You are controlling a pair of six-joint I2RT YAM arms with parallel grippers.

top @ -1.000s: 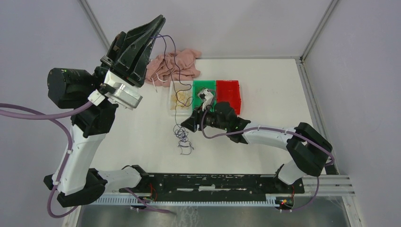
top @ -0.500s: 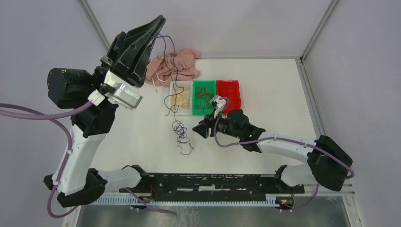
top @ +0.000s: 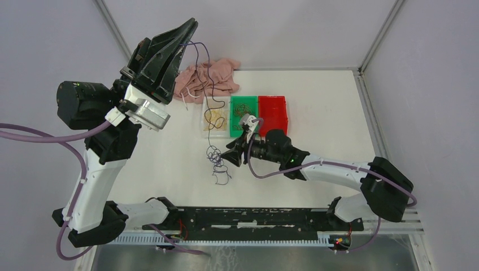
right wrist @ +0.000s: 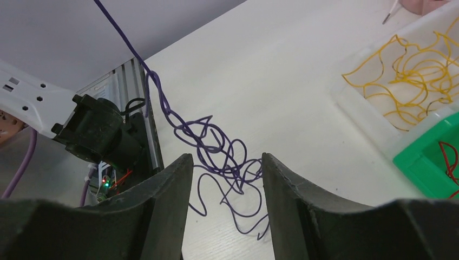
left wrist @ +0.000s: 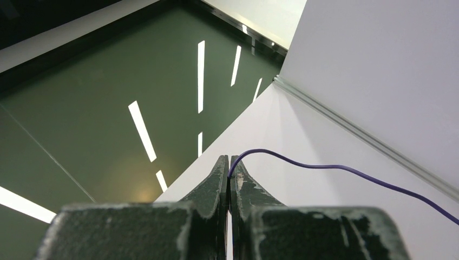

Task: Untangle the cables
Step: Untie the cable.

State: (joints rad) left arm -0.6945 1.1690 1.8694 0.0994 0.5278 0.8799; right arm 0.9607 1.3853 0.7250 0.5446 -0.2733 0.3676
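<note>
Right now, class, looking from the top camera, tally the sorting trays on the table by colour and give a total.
Clear tray: 1
Green tray: 1
Red tray: 1
Total: 3

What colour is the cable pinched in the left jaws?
Purple. The cable shows best in the left wrist view.
</note>
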